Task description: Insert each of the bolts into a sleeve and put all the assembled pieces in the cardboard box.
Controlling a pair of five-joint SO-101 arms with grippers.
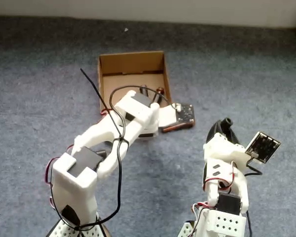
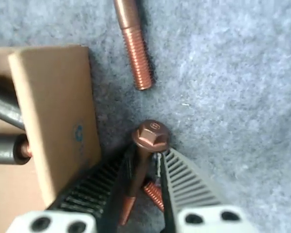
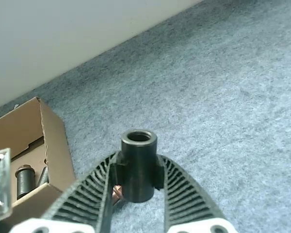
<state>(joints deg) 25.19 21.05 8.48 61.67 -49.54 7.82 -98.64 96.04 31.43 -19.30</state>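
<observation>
From above, the left arm (image 1: 133, 118) bends over the near right corner of the cardboard box (image 1: 106, 79), and the right gripper (image 1: 223, 129) stands well to its right above grey carpet (image 1: 266, 74). The left gripper (image 2: 148, 155) is closing on a copper bolt (image 2: 151, 136) just under its hex flange head, beside the box's matte wall (another threaded bolt (image 2: 133, 46) lies farther off). The right gripper is closed around a dark, smooth cylindrical sleeve (image 3: 138, 145), bore upward, seemingly presented to receive that bolt.
</observation>
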